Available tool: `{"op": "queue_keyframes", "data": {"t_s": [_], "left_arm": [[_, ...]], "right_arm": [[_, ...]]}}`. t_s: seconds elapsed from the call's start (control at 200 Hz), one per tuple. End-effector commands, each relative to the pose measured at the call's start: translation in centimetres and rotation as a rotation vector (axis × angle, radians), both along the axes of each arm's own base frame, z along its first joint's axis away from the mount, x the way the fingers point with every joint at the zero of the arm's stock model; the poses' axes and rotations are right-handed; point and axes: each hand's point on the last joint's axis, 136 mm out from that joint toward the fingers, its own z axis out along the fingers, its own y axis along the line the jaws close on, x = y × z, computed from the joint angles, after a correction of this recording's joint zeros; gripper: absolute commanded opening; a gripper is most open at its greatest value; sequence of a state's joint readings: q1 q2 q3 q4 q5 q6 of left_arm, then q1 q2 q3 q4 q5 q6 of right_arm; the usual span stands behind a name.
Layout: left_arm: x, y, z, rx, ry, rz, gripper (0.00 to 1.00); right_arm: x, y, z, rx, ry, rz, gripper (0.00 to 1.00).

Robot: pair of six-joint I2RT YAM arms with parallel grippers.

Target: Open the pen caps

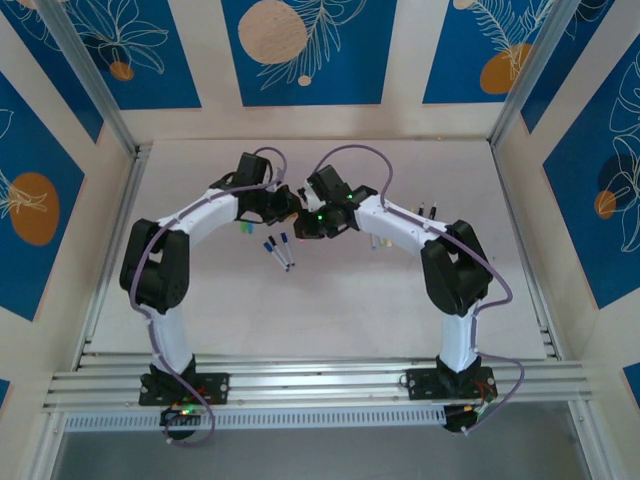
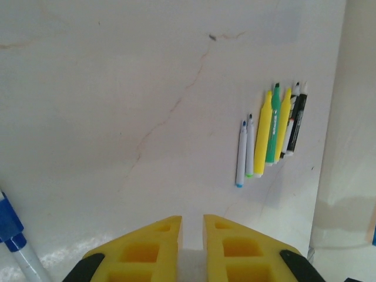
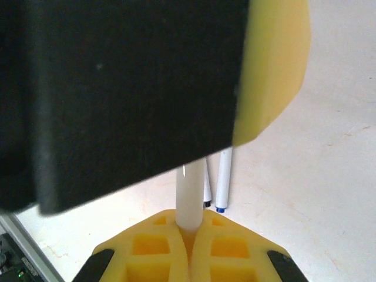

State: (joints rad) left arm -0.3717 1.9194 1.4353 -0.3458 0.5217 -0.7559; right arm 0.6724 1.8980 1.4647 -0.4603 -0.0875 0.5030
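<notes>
Two grippers are positioned tip to tip above the middle of the table (image 1: 350, 310) in the top view: the left gripper (image 1: 288, 205) and the right gripper (image 1: 306, 222).

One white pen barrel (image 3: 189, 197) is clamped between the right gripper's yellow fingers (image 3: 153, 244). The barrel projects from the fingertips, and its far end is hidden behind the black body of the left gripper. Whether a cap is fitted on that end cannot be determined.

In the left wrist view, the left gripper's fingers (image 2: 141, 249) are drawn nearly together, with a narrow gap between them. The far end of the white pen is most likely gripped there.

Two blue-capped pens (image 1: 272, 252) are seen lying on the table just below the grippers in the top view, with caps fitted.

A row of pens (image 2: 263, 138) is laid side by side at the right of the table in the left wrist view: two white, then yellow, green, yellow, white and black. One further pen (image 2: 20, 258) is seen at the lower left edge, with its blue cap (image 2: 7, 218) in place.
</notes>
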Motion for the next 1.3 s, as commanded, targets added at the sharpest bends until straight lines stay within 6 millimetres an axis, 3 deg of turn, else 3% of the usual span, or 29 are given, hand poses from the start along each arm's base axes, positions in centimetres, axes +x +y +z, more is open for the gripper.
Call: {"op": "queue_keyframes", "data": {"t_s": [0.0, 0.13, 0.245, 0.455, 0.665, 0.82, 0.95, 1.296], "left_arm": [[5.2, 2.8, 1.5, 0.097, -0.108, 0.103, 0.00], [7.9, 3.0, 2.8, 0.097, -0.136, 0.127, 0.00], [8.7, 2.6, 2.9, 0.076, -0.138, 0.134, 0.00], [7.1, 3.4, 1.8, 0.125, -0.119, 0.115, 0.00], [4.4, 6.8, -1.5, 0.366, -0.058, 0.045, 0.00], [2.9, 9.3, -3.9, 0.520, -0.013, 0.017, 0.00], [2.3, 10.3, -5.4, 0.585, 0.015, 0.005, 0.00], [1.9, 11.6, -9.1, 0.672, 0.098, -0.004, 0.00]], "right_arm": [[-7.9, -1.1, -0.1, 0.002, 0.158, 0.072, 0.00], [-13.1, -2.9, -0.9, -0.019, 0.208, 0.061, 0.00], [-14.1, -4.2, -0.7, -0.039, 0.199, 0.022, 0.00], [-10.3, -6.0, 0.3, -0.081, 0.099, -0.039, 0.00], [-5.1, -7.6, 0.4, -0.139, 0.024, -0.103, 0.00], [-2.9, -8.1, 0.9, -0.156, -0.015, -0.122, 0.00], [-1.9, -8.6, 1.0, -0.157, -0.018, -0.144, 0.00], [-2.1, -9.6, 0.3, -0.181, -0.003, -0.172, 0.00]]}}
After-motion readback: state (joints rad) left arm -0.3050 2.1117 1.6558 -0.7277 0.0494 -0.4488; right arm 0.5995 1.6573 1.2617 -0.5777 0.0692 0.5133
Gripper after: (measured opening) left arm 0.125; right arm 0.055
